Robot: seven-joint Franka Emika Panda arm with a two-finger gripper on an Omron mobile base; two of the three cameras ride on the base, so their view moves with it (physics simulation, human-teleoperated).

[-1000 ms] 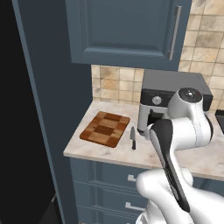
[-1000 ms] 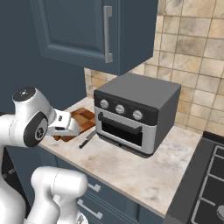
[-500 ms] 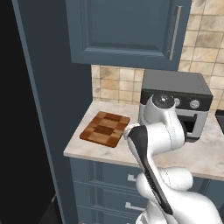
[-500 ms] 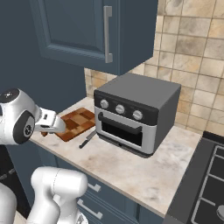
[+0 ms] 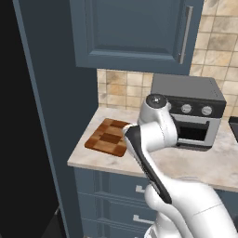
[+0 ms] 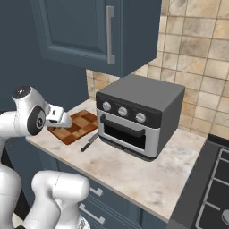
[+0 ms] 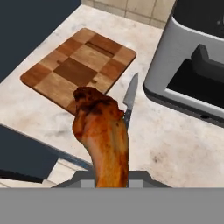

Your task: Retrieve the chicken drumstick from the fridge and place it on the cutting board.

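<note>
— So, what has the gripper (image 7: 111, 181) got?

— It is clamped on the chicken drumstick (image 7: 103, 133). In the hand view the golden-brown meat stands up from the bottom edge, its knobbly end uppermost, and it covers the fingertips, so I cannot make out the pads themselves.

— Where does the drumstick sit against the rest?

— It hangs above the front edge of the marble counter (image 7: 175, 140). Behind it, toward 11 o'clock, lies the checkered cutting board (image 7: 78, 65), flat on the counter. The meat is not touching the board; its top overlaps the board's near corner only by line of sight.

— Anything beside the board?

— A small knife (image 7: 130, 94) at about 1 o'clock from the drumstick, blade pointing away, just beside the board's right edge. Its handle is hidden behind the meat.

— And further out?

— A toaster oven (image 7: 192, 65) fills 2 o'clock, grey-bodied with a dark glass door. From the right base view it shows three round knobs (image 6: 122, 112) above the door handle; no writing or brand can be read on it. In that view the hand (image 6: 57, 117) sits at the counter's left end, over the board's (image 6: 76, 127) near side.

— The fridge?

— A black front (image 5: 23, 139) runs down the 9 o'clock side of the left base view, past a blue-grey panel. An upper cabinet (image 5: 135, 32) with a metal bar handle hangs over the counter, tan tiles (image 5: 125, 88) behind.
</note>
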